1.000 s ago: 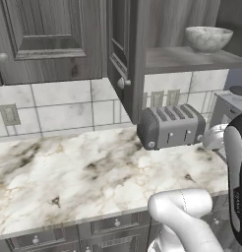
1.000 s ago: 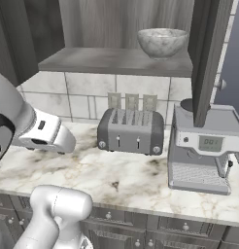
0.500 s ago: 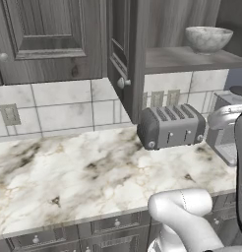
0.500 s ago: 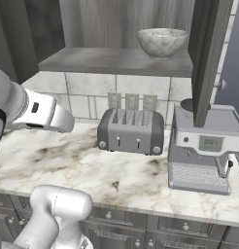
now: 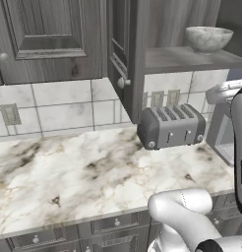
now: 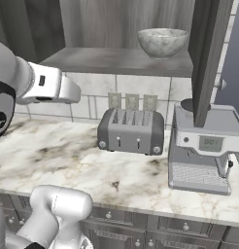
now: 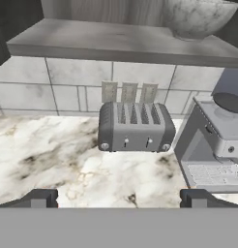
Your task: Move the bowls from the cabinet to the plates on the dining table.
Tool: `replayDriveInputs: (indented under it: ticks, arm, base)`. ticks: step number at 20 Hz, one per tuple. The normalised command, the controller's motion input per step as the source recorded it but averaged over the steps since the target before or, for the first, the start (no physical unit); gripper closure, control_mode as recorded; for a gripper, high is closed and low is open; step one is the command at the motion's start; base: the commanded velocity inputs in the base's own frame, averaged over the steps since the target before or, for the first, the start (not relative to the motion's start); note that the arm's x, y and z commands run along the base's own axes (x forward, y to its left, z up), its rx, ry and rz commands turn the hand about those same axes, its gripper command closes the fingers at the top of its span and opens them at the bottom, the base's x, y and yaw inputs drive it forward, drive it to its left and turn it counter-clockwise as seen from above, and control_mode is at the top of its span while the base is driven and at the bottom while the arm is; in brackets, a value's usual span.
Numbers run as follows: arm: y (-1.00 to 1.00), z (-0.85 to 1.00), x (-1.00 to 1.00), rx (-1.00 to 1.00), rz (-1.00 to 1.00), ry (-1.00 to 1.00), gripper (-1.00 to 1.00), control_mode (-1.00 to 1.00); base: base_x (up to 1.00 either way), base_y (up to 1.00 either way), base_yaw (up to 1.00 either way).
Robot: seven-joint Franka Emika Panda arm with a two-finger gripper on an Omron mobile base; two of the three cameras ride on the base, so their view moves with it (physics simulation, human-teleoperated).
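Hand view: bowl top cut off

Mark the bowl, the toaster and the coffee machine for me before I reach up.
bowl [image 6: 162, 43], right base view, its outer wall.
toaster [image 6: 130, 137], right base view, its front face.
coffee machine [image 6: 204, 143], right base view, its front panel beside the display.

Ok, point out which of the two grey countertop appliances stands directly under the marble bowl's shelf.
The grey four-slot toaster sits directly under the shelf with the mottled marble bowl. The silver espresso machine stands to its right, beyond the open cabinet door.
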Motion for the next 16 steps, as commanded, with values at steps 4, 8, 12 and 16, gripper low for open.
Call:
replayDriveInputs:
  ticks: [4, 8, 12, 16]
  arm:
    - [0.00, 0.30, 0.00, -0.11, 0.00, 0.00, -1.00, -1.00]
    - [0.00, 0.12, 0.08, -0.12, 0.00, 0.00, -1.00, -1.00]
    - [-0.05, 0.00, 0.71, 0.00, 0.01, 0.00, -1.00, -1.00]
    - [-0.12, 0.00, 0.87, 0.00, 0.01, 0.00, -1.00, -1.00]
  base:
    - [0.00, 0.00, 0.00]
    - [0.00, 0.00, 0.00]
    - [0.00, 0.00, 0.00]
    - [0.00, 0.00, 0.00]
